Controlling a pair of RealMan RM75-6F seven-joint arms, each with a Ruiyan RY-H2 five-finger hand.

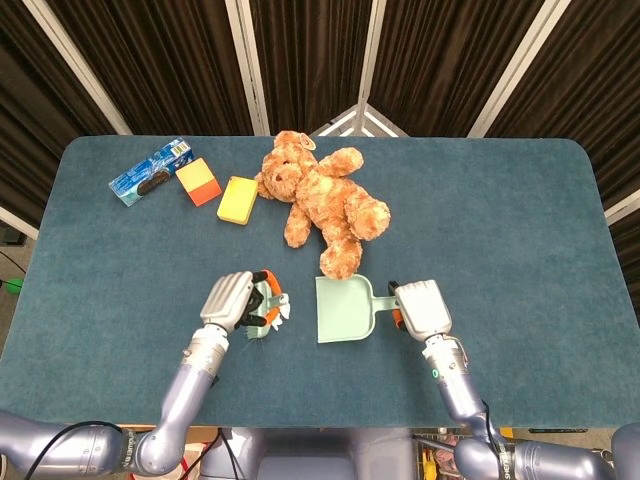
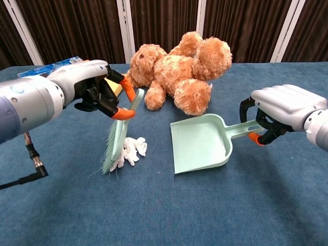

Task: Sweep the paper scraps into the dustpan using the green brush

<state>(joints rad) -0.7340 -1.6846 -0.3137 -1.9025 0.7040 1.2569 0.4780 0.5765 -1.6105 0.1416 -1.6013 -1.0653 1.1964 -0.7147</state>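
My left hand (image 2: 97,92) (image 1: 230,298) grips the handle of the green brush (image 2: 119,134) (image 1: 262,318), whose bristles point down onto the table. White paper scraps (image 2: 132,150) (image 1: 281,311) lie right beside the bristles, on the side toward the dustpan. The pale green dustpan (image 2: 201,144) (image 1: 343,309) rests on the table a short way right of the scraps, its open mouth facing them. My right hand (image 2: 284,110) (image 1: 421,309) holds the dustpan's handle.
A brown teddy bear (image 1: 322,198) (image 2: 177,74) lies just behind the dustpan and scraps. At the back left sit a yellow block (image 1: 238,199), an orange block (image 1: 198,181) and a blue snack packet (image 1: 152,171). Blue cloth covers the table (image 1: 520,230).
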